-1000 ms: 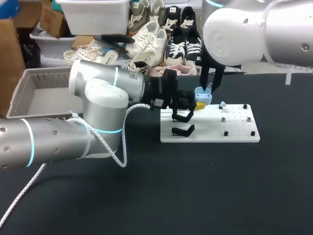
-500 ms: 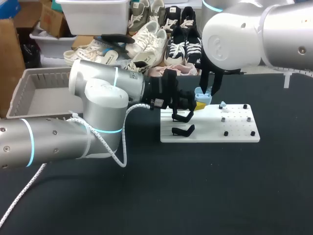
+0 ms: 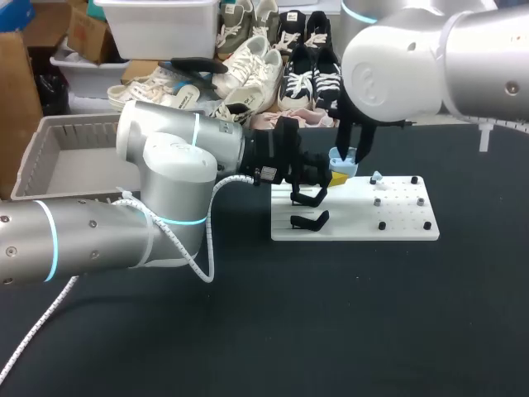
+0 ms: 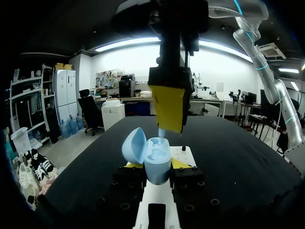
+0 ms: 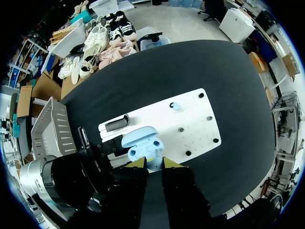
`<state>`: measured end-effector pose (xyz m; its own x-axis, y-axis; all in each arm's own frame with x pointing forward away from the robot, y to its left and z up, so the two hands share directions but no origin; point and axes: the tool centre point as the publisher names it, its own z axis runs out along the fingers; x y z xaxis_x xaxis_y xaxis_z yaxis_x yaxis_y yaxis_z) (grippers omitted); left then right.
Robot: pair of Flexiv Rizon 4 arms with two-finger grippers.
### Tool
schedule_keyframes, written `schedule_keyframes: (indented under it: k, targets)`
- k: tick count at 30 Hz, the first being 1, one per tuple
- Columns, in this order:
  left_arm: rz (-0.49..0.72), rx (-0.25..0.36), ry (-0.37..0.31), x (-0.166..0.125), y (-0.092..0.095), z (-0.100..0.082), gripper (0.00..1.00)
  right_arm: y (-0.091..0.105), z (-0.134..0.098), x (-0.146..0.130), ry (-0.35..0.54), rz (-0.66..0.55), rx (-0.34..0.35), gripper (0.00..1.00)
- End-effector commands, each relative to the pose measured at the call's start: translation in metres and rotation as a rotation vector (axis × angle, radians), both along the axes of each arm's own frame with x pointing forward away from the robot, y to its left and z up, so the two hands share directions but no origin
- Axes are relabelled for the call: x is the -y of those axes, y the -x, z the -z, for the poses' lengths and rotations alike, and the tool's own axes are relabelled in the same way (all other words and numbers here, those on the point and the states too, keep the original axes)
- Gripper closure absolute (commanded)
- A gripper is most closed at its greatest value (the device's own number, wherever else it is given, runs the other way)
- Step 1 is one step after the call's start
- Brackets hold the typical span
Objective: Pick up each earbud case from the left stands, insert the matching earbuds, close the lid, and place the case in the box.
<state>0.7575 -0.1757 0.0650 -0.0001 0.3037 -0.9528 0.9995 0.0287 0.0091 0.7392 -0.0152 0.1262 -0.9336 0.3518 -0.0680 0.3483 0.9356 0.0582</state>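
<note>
The black surface (image 3: 372,314) carries a white stand board (image 3: 397,222), and above the board the left hand (image 4: 155,168) is clenched on the light blue earbud case (image 4: 158,153). The case stands upright, gripped from both sides (lid swung open, hollows facing up). The right hand (image 5: 154,164) hangs close above the open case, gripping a light blue earbud.
</note>
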Motion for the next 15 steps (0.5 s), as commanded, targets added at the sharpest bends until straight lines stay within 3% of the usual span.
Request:
schedule_keyframes:
  k: [1,15]
  targets:
    - [0.000,0.000,0.001,0.0001,-0.0007,0.0005,1.00,-0.0010,0.0006,-0.0007,0.003,0.001,-0.002,1.00]
    - [0.000,0.000,0.001,0.0001,-0.0007,0.0005,1.00,-0.0032,0.0022,0.0022,0.005,0.003,-0.011,1.00]
